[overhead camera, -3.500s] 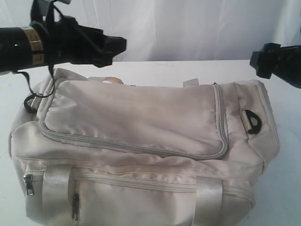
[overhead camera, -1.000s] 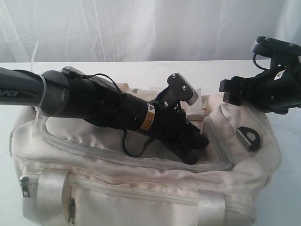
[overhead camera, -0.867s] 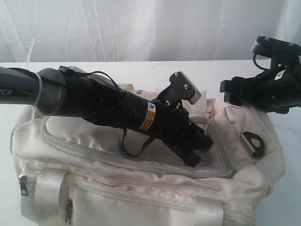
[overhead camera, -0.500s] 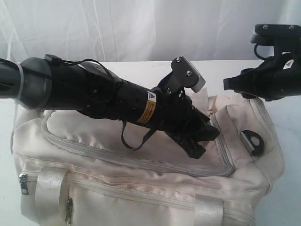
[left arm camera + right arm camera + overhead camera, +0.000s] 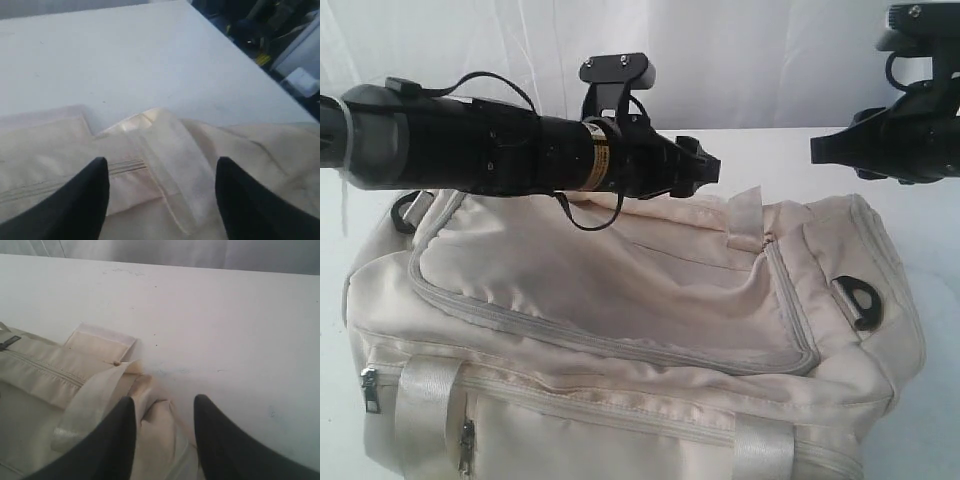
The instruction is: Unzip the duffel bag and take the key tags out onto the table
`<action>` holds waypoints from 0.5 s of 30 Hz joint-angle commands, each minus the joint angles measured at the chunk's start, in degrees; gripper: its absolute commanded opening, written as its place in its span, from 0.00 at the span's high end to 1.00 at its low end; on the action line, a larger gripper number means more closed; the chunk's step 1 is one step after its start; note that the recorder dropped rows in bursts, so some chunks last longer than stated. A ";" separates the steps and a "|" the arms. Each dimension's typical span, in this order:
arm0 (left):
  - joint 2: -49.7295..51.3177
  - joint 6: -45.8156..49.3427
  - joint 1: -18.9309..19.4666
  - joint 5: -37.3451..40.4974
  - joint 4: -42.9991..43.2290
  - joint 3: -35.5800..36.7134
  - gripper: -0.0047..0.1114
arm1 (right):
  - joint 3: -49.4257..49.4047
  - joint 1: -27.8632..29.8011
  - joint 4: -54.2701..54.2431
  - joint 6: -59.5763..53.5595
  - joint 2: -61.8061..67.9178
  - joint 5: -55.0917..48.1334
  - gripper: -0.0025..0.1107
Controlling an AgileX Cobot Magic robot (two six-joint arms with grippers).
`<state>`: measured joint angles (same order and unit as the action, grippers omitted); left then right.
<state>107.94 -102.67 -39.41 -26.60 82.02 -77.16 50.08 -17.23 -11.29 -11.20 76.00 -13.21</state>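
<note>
Cream duffel bag point(image 5: 620, 270) just beneath left claw point(image 5: 161, 161), top flap closed along the near side; right claw point(image 5: 164, 399) half-open, empty

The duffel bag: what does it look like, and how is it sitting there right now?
The duffel bag is large, cream, soft and rumpled, resting on the white table. Grey zipper tape loops round its sagging top flap, closed along the near side. Satin webbing handles cross the front, metal zipper pulls hang at one front corner, a black strap ring sits on one end.
</note>
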 commanded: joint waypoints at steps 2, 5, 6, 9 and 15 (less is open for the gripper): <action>5.85 -11.68 3.62 -17.03 0.60 -2.57 0.40 | 0.12 -0.05 0.43 -0.62 -1.01 -2.24 0.66; 9.12 -14.58 4.10 -23.46 0.72 -4.17 0.40 | 0.12 -0.05 0.43 -0.62 -1.57 -2.52 0.66; 9.77 -14.84 4.10 -24.17 0.82 -4.60 0.40 | 0.12 -0.05 0.43 -0.62 -1.81 -2.52 0.66; 11.49 -16.47 3.99 -24.41 0.96 -5.77 0.40 | 0.12 -0.05 0.43 -0.62 -2.25 -2.74 0.66; 13.48 -17.56 3.86 -26.33 1.18 -7.61 0.41 | 0.12 -0.05 0.43 -0.51 -2.39 -3.14 0.66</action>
<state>120.90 -119.67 -35.34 -51.50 82.51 -83.75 50.08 -17.23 -11.29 -11.35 73.99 -16.23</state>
